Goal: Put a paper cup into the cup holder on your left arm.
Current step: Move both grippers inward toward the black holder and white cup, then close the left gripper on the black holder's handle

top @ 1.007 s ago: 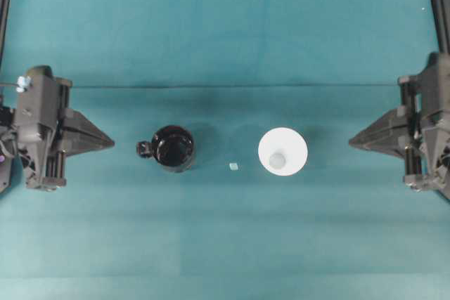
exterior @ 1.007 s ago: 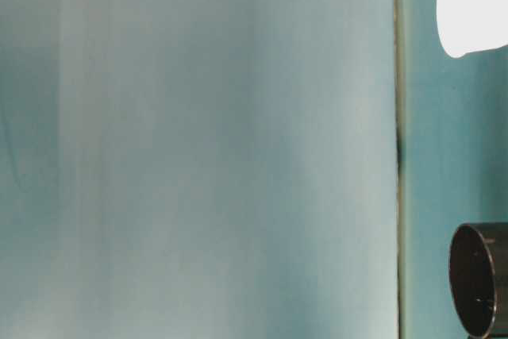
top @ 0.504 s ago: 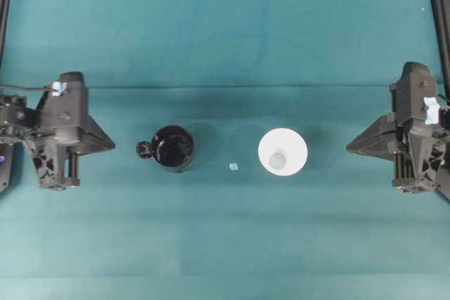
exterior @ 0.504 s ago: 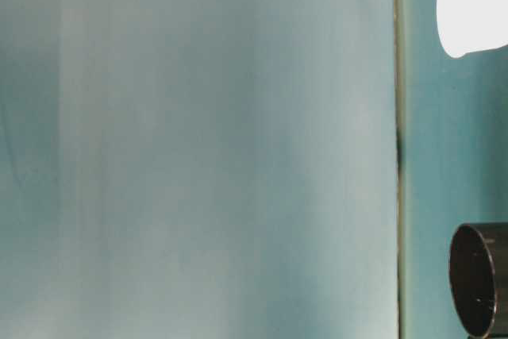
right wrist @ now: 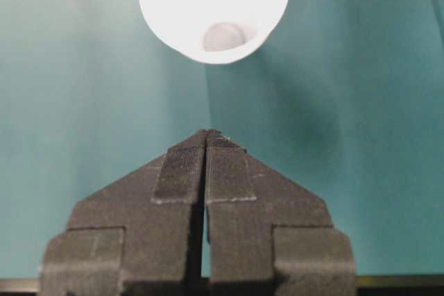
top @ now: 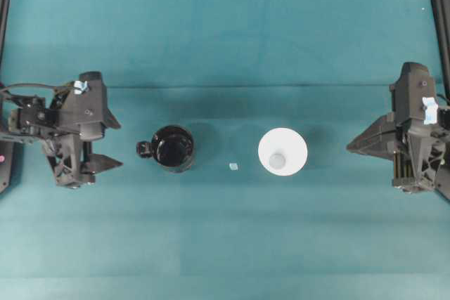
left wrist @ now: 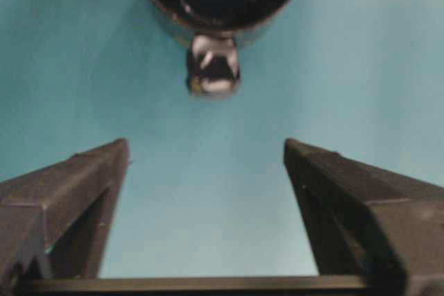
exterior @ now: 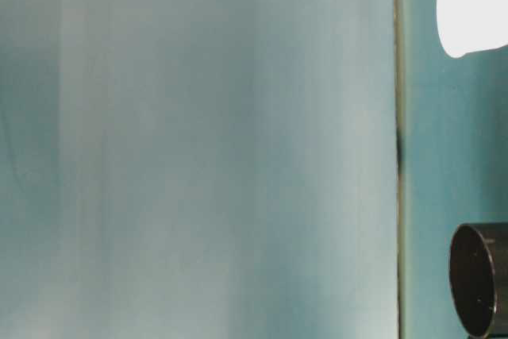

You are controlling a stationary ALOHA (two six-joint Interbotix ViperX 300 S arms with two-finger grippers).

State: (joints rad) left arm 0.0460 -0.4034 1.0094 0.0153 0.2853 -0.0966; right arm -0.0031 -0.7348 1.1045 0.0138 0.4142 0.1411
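Your paper cup (top: 282, 151) stands upright, well clear of the right fingers (top: 351, 147), pressed together empty. Left fingers (top: 114, 143), spread wide, face the cup holder (top: 173, 148) lug.

On the table (top: 225, 244), the cup holder (top: 173, 148) stands left of centre with its lug (top: 143, 149) pointing left. The paper cup (top: 283, 152) stands upright right of centre, apart from it. A small scrap (top: 233, 166) lies between them. The left gripper (top: 112, 144) sits left of the holder; the right gripper (top: 349, 147) sits right of the cup.
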